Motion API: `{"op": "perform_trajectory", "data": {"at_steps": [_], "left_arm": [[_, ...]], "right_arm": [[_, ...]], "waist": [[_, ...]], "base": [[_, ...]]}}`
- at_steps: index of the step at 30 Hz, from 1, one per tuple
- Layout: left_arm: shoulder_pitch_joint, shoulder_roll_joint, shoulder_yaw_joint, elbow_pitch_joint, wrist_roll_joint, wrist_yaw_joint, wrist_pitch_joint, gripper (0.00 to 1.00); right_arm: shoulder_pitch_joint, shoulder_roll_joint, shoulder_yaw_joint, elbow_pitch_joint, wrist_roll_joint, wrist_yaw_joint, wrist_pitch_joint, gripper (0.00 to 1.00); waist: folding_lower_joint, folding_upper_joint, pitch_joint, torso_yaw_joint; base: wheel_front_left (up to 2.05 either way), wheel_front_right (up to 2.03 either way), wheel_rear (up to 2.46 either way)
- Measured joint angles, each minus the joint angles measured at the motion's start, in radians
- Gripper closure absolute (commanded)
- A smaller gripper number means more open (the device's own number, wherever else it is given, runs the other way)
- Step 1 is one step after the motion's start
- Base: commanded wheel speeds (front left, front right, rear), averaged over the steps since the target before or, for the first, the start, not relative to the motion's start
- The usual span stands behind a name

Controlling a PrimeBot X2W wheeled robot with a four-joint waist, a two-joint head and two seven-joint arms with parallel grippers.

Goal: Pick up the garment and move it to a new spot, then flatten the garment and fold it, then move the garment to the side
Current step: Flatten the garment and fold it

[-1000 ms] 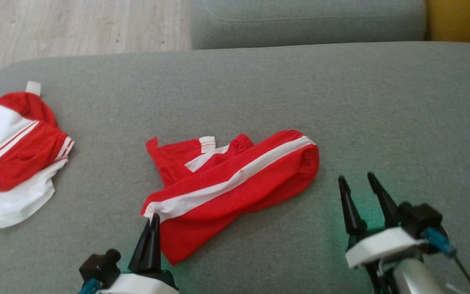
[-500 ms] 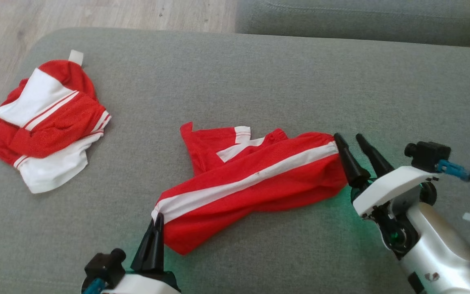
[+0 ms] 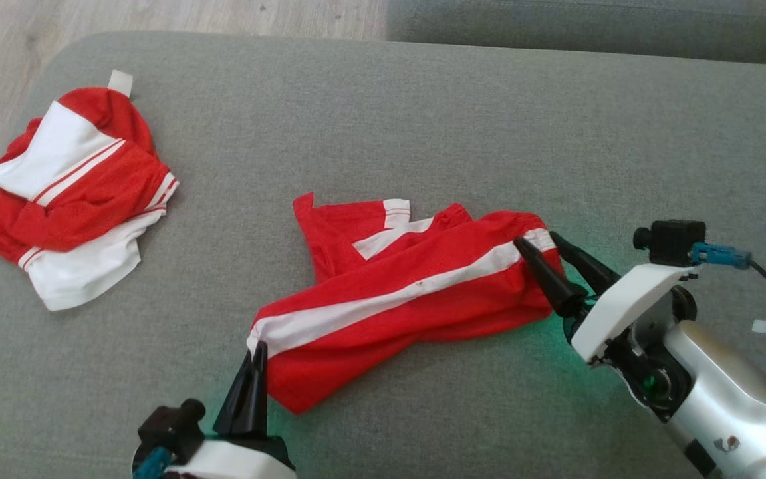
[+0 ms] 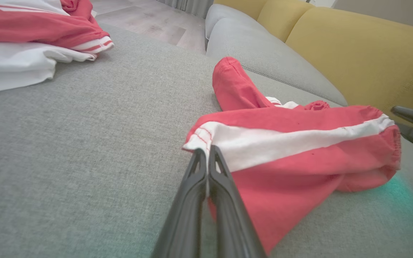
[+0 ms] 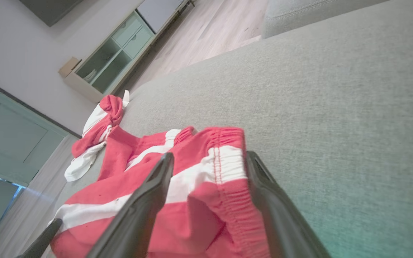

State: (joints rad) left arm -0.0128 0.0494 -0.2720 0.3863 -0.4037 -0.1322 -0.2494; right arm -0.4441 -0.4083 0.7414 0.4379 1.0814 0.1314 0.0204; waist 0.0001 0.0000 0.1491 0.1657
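The left gripper [image 3: 260, 347] was clamped shut on a hem corner of the red shorts [image 3: 389, 299], laid mid-couch [image 3: 423, 120]. The right gripper [image 3: 536, 239] was held open astride their waistband. A jersey [image 3: 70, 199] was heaped far left.

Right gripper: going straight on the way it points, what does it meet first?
The red shorts: the right gripper stands open with their elastic waistband end between its fingers, so it would likely press into that cloth at once.
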Motion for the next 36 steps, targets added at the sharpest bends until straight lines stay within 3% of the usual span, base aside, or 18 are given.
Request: {"op": "perform_trajectory", "data": {"at_steps": [10, 18, 21, 24, 29, 31, 32, 33, 34, 36], "left_arm": [[-0.007, 0.000, -0.010, 0.009, 0.000, 0.000, 0.000, 1.00], [-0.011, 0.000, -0.018, 0.020, 0.000, 0.000, 0.000, 1.00], [-0.013, 0.000, -0.018, 0.020, 0.000, 0.000, 0.000, 1.00], [-0.015, 0.000, -0.019, 0.020, 0.000, 0.000, 0.000, 1.00], [-0.020, 0.000, -0.020, 0.020, 0.000, 0.000, 0.000, 1.00], [-0.020, 0.000, -0.020, 0.020, 0.000, 0.000, 0.000, 1.00], [-0.020, 0.000, -0.020, 0.020, 0.000, 0.000, 0.000, 1.00], [-0.020, 0.000, -0.020, 0.020, 0.000, 0.000, 0.000, 1.00], [-0.020, 0.000, -0.020, 0.020, 0.000, 0.000, 0.000, 1.00], [-0.020, 0.000, -0.019, 0.020, 0.000, 0.000, 0.000, 1.00]], "right_arm": [[-0.058, -0.077, 0.142, -0.032, 0.075, 0.000, -0.001, 0.00], [-0.117, -0.084, 0.219, -0.019, 0.114, 0.000, 0.005, 0.00], [-0.128, -0.093, 0.245, -0.018, 0.138, 0.000, 0.007, 0.05], [-0.133, -0.109, 0.282, -0.011, 0.145, 0.000, 0.018, 0.00], [-0.149, -0.113, 0.311, -0.002, 0.167, 0.000, 0.009, 0.00], [-0.156, -0.113, 0.321, -0.002, 0.178, 0.000, -0.002, 0.11], [-0.161, -0.113, 0.325, -0.003, 0.182, 0.000, -0.005, 0.32], [-0.165, -0.113, 0.329, -0.006, 0.186, 0.000, -0.015, 0.74], [-0.168, -0.114, 0.334, -0.008, 0.188, 0.000, -0.021, 1.00], [-0.169, -0.119, 0.346, -0.016, 0.204, 0.000, -0.033, 1.00]], "waist": [[-0.0001, 0.0000, 0.002, -0.003], [-0.0001, 0.0000, 0.008, 0.013], [-0.0001, 0.0000, 0.010, 0.021], [-0.0001, 0.0000, 0.012, 0.025], [-0.0001, 0.0000, 0.010, 0.028], [-0.0001, 0.0000, 0.009, 0.027], [-0.0001, 0.0000, 0.009, 0.027], [0.0000, 0.0000, 0.007, 0.026], [-0.0001, 0.0000, 0.006, 0.024], [-0.0001, 0.0000, 0.001, 0.022]], "base": [[0.00, 0.00, 0.00], [0.00, 0.00, 0.00], [0.00, 0.00, 0.00], [0.00, 0.00, 0.00], [0.00, 0.00, 0.00], [0.00, 0.00, 0.00], [0.00, 0.00, 0.00], [0.00, 0.00, 0.00], [0.00, 0.00, 0.00], [0.00, 0.00, 0.00]]}}
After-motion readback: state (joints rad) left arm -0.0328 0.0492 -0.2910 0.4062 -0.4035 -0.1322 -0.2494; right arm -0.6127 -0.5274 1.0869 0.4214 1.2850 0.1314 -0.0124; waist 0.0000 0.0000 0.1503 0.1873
